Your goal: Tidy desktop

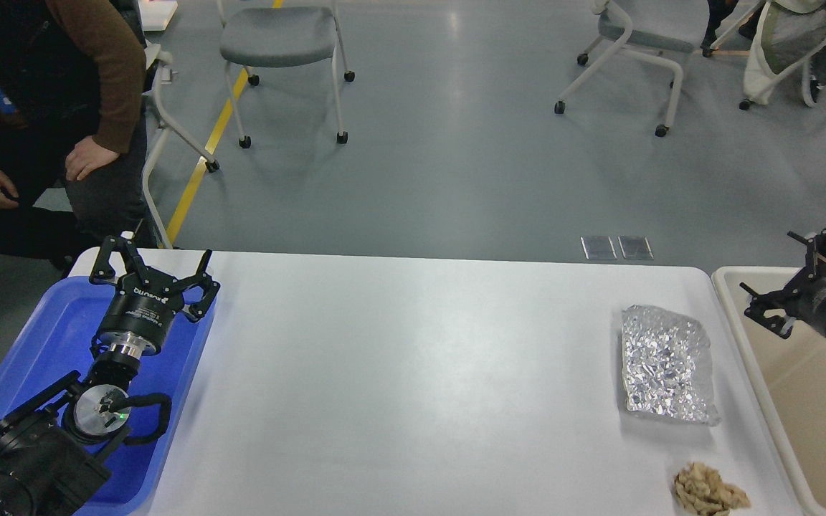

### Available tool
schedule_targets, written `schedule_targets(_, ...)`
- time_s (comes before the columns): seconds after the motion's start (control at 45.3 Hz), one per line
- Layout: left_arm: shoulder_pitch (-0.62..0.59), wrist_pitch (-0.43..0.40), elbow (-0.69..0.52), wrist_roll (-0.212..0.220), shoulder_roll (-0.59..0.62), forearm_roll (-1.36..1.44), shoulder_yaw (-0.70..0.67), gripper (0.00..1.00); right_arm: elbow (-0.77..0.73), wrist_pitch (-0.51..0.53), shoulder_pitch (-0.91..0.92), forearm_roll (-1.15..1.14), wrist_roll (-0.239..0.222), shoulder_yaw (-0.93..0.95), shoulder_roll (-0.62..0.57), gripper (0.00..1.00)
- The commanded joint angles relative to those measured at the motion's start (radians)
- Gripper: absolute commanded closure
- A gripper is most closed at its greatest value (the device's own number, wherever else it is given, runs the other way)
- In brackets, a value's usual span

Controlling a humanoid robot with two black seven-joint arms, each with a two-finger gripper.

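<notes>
- Stretching wide and white across the middle of the head view: the desktop (413,373), plain, smooth, with rounded far corners, lying between the two claws.
- Hovering over the blue tray (62,337) at the desktop's left edge: the left gripper (155,276), fingers spread wide apart, gripping nothing.
- Hanging over the beige bin (779,373) just beside the desktop's right edge: the right gripper (796,279), fingers spread open, carrying nothing.
- Counting on the desktop: one tray at the left end, one crumpled sheet of silver foil (667,369) lying flat near the right edge, and one small tan crumpled scrap (708,491) lying near the front right corner, just in front of the foil and apart from it.
- Counting beside the desktop: one bin.
- Showing otherwise a bare, faintly glossy white surface, catching soft light near the centre.
- Sitting beyond the far left corner: one person (47,107) in a brown sleeve, hands resting on knees.
- Standing on the grey floor behind: several wheeled chairs (280,43), well apart from the desktop.
</notes>
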Motion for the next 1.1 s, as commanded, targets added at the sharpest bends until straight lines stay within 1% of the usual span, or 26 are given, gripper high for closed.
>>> schedule_targets(0.0, 0.0, 0.0, 0.0, 0.0, 0.0, 0.0, 0.0, 0.0, 0.253, 0.048, 0.015, -0.004, 0.0, 0.16, -0.029, 0.0)
schedule_targets(0.088, 0.0, 0.0, 0.0, -0.001, 0.0, 0.0, 0.0, 0.0, 0.296, 0.057, 0.021, -0.004, 0.0, 0.186, -0.016, 0.0)
schedule_targets(0.265, 0.0, 0.0, 0.0, 0.0, 0.0, 0.0, 0.002, 0.0, 0.369, 0.064, 0.026, -0.004, 0.0, 0.2, 0.063, 0.0)
schedule_targets(0.53, 0.0, 0.0, 0.0, -0.001, 0.0, 0.0, 0.002, 0.0, 0.367, 0.061, 0.012, -0.006, 0.0, 0.214, 0.259, 0.0)
schedule_targets(0.706, 0.0, 0.0, 0.0, -0.001, 0.0, 0.0, 0.002, 0.0, 0.361, 0.063, -0.02, -0.006, 0.0, 0.205, 0.336, 0.0)
schedule_targets(0.883, 0.0, 0.0, 0.0, -0.001, 0.0, 0.0, 0.0, 0.0, 0.344, 0.063, -0.065, -0.021, 0.0, 0.203, 0.376, 0.0)
schedule_targets(1.082, 0.0, 0.0, 0.0, -0.001, 0.0, 0.0, 0.0, 0.0, 0.341, 0.063, -0.1, -0.021, 0.0, 0.2, 0.385, 0.0)
